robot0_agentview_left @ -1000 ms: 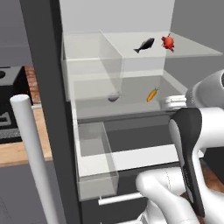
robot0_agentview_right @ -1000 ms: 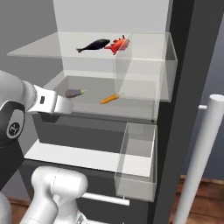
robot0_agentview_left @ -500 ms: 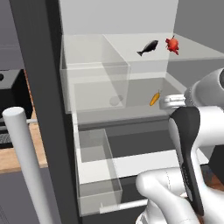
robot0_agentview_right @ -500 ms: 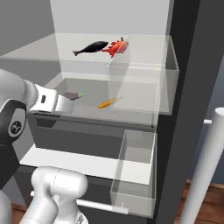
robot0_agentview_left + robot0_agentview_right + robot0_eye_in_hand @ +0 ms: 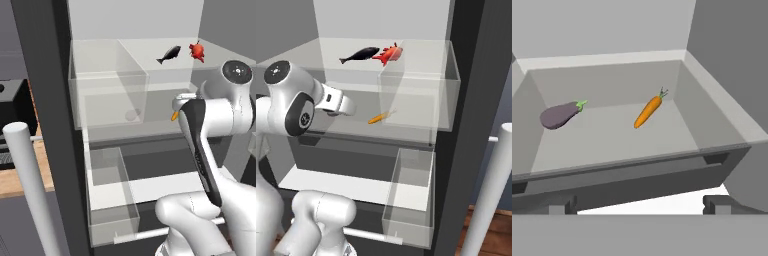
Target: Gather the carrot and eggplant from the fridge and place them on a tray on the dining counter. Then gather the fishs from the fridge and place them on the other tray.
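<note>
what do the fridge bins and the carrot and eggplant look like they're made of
Fridge bins: clear, glassy plastic by the look; the shelves show through their walls.
Carrot: matte orange body with a small green top, seemingly plain vegetable flesh, no shine.
Eggplant: dull purple-grey skin with a green stem end, only a faint sheen.
All rendered, so the finishes are a guess.

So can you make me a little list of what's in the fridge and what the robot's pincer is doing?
fridge: open, shelves and clear bins showing
top shelf: dark fish beside red fish
shelf below: carrot and eggplant, lying apart
carrot: orange, green top pointing to the back of the shelf
eggplant: purple-grey, green stem end
pincer: open, empty, in front of the shelf's edge, aimed at the vegetables
touching anything: no
</note>
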